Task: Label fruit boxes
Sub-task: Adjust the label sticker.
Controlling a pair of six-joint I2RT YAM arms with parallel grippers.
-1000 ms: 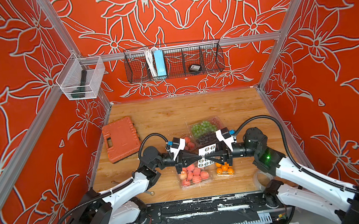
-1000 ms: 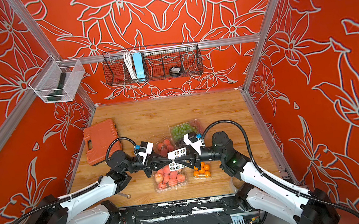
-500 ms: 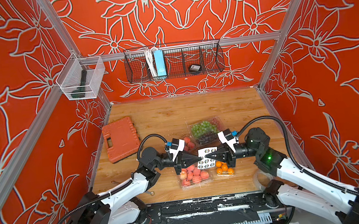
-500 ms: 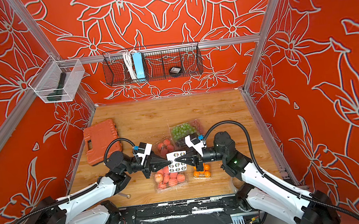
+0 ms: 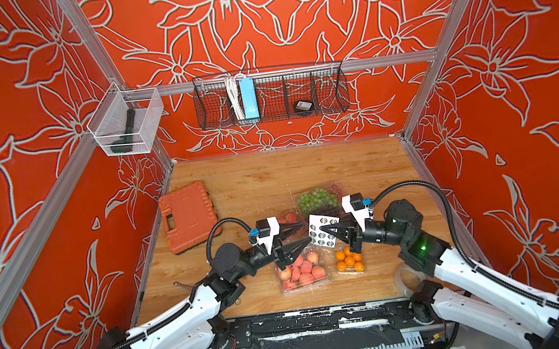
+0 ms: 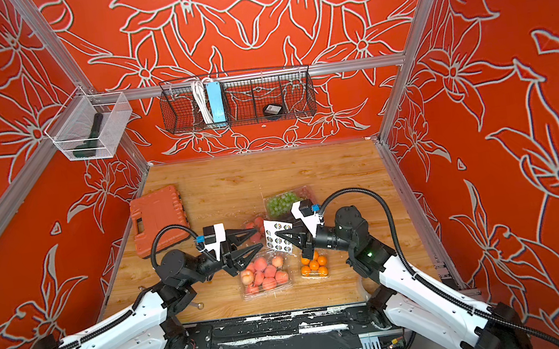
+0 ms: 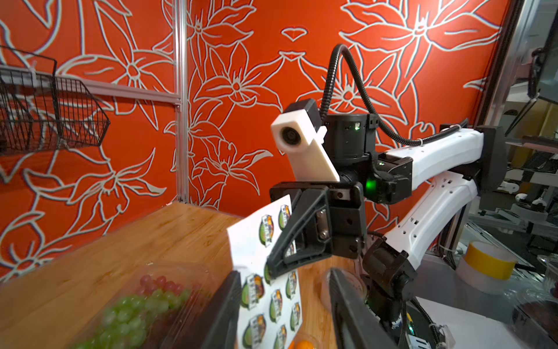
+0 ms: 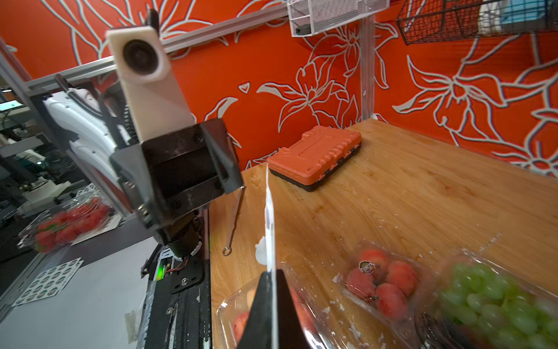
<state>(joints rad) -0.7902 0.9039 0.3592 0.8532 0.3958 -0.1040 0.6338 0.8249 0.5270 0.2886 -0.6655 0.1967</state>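
Right end effector [image 5: 321, 229]: clenched on the sticker sheet [image 5: 327, 219], which is held clear of the desk [image 5: 271, 176]. Left end effector [image 5: 307, 232]: released, jaws apart, at the sheet's left edge. Large peach box [image 5: 300, 270] and orange box [image 5: 350, 264] sit near. Small peach box [image 5: 289, 218] and grape box [image 5: 315, 198] sit just beyond them.

No legible text is found. Round printed stickers are seen on the sticker sheet [image 7: 250, 250], but their print is too blurred to be read. One label [image 8: 367, 266] is seen on the small peach punnet [image 8: 389, 290]; its lettering is not resolved either.
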